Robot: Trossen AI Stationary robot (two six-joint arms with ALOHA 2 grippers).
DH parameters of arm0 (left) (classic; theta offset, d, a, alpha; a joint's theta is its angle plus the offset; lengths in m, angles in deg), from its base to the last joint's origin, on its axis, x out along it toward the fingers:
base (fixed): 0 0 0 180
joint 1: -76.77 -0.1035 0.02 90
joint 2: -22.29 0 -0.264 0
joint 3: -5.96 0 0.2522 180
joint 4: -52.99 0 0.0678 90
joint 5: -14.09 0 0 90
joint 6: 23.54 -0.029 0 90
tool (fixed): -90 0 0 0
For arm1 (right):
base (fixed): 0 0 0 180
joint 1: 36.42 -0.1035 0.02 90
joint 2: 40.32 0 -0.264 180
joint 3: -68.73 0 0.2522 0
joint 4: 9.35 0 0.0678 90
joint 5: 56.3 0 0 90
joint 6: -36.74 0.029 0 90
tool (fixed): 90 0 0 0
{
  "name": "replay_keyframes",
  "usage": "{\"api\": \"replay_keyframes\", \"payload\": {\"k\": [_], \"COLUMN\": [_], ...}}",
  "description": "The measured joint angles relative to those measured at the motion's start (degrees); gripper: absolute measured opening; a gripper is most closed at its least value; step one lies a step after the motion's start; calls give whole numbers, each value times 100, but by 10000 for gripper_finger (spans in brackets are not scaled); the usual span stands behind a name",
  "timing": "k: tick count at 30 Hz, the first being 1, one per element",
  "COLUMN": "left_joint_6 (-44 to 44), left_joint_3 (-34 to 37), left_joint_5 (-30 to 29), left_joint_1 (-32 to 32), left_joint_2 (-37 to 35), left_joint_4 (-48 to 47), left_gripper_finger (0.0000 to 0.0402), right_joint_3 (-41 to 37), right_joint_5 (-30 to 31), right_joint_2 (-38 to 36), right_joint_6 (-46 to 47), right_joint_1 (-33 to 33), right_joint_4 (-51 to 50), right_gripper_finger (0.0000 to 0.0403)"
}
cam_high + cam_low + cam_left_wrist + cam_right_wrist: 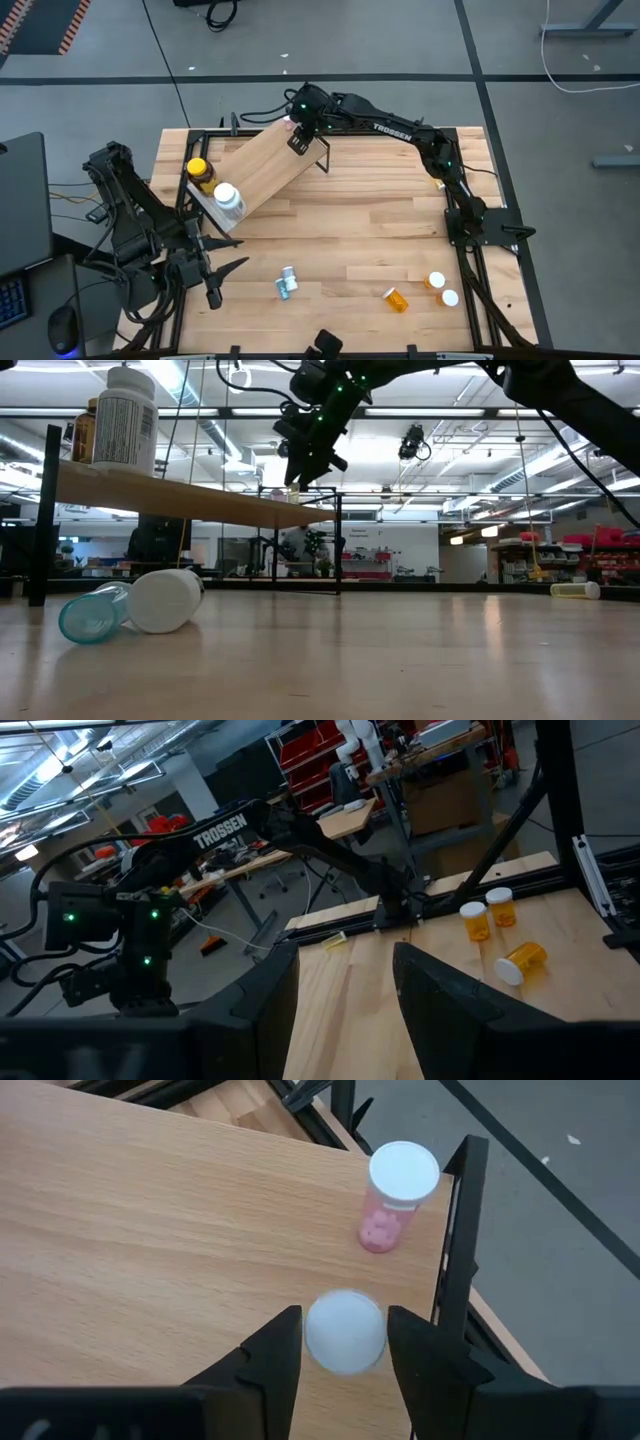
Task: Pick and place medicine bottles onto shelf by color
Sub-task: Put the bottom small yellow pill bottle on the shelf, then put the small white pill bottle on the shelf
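Observation:
The plywood shelf (262,168) stands at the table's far left. An amber jar with a yellow lid (200,172) and a white-capped bottle (228,200) stand on its near-left end. A pink vial with a white cap (392,1198) stands at its far-right end. My right gripper (297,137) hangs over that end, shut on a white-capped vial (345,1330). My left gripper (228,256) is open and empty at the table's near left. A teal vial (90,615) and a white vial (165,600) lie on the table. Orange vials (396,298) (436,282) are at the near right. My right gripper pinches the white-capped vial between its two fingers, which stand on opposite sides of the round cap (345,1332). The fingers point down from above. The cap hides the vial's body. The vial is upright over the shelf board near the pink vial; whether its base touches the board, I cannot tell.
The shelf's black frame post (462,1220) stands close beside my right gripper's finger. Bare board lies between the far-right vials and the two bottles at the near-left end. A third orange vial (449,297) stands by the table's near-right frame.

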Motion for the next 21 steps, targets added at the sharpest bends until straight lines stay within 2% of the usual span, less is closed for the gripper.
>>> {"api": "replay_keyframes", "payload": {"k": [7, 21], "left_joint_6": [4, 2], "left_joint_3": [1, 1], "left_joint_5": [1, 0], "left_joint_1": [0, 0], "left_joint_2": [0, 0], "left_joint_4": [0, -1], "left_gripper_finger": [172, 172], "right_joint_3": [0, 0], "right_joint_5": [104, 167], "right_joint_2": [0, -5], "right_joint_6": [2, -147], "right_joint_1": [-7, -7], "right_joint_4": [-3, 39], "right_gripper_finger": [181, 184]}}
